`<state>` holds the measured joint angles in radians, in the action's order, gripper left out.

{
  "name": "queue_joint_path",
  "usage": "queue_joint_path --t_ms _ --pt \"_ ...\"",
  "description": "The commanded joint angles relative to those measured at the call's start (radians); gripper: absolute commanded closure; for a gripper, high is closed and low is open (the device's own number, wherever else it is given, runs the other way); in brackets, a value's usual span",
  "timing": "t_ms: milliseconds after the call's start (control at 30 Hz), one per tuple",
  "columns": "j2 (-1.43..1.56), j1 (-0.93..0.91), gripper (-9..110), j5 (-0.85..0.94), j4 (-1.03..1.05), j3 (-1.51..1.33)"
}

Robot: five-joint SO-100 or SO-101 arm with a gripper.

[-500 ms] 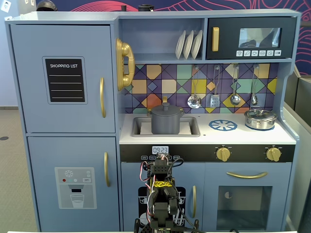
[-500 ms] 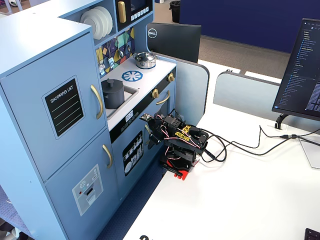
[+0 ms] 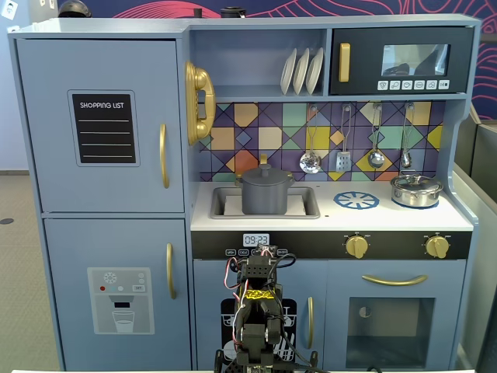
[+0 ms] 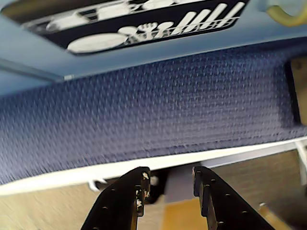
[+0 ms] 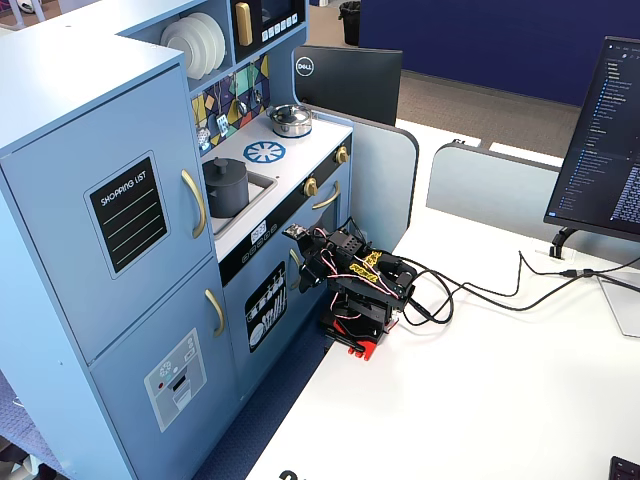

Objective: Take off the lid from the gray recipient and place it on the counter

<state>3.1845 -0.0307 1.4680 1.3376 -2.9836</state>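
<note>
The gray recipient (image 3: 265, 198) stands in the sink recess of the white counter (image 3: 404, 219), and the lid (image 3: 265, 174) with its small knob sits shut on top of it. Both fixed views show them, the lid (image 5: 224, 166) resting on the pot (image 5: 227, 192). My arm (image 3: 256, 307) is folded low in front of the kitchen, well below the counter (image 5: 295, 148). My gripper (image 4: 170, 173) is open and holds nothing. It points down at the blue carpet by the cabinet's base. In a fixed view, the gripper (image 5: 303, 276) hangs next to the dishwasher door.
A shiny silver pot (image 3: 416, 190) with its own lid stands at the counter's right end, beside the blue burner ring (image 3: 356, 200). Utensils (image 3: 342, 144) hang above the counter. Cables (image 5: 480, 295) trail across the white desk behind the arm, and a monitor (image 5: 605, 140) stands at the right.
The arm has shifted only very slightly. The pot and its lid have not moved.
</note>
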Motion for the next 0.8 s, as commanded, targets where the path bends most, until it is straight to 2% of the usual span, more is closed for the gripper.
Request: queue_joint_path --t_ms 0,400,767 --pt "-0.021 -0.002 102 -0.078 -0.031 0.147" --pt "-0.225 0.037 102 0.118 -0.308 0.741" --pt "-0.368 0.002 102 0.106 -0.676 0.884"
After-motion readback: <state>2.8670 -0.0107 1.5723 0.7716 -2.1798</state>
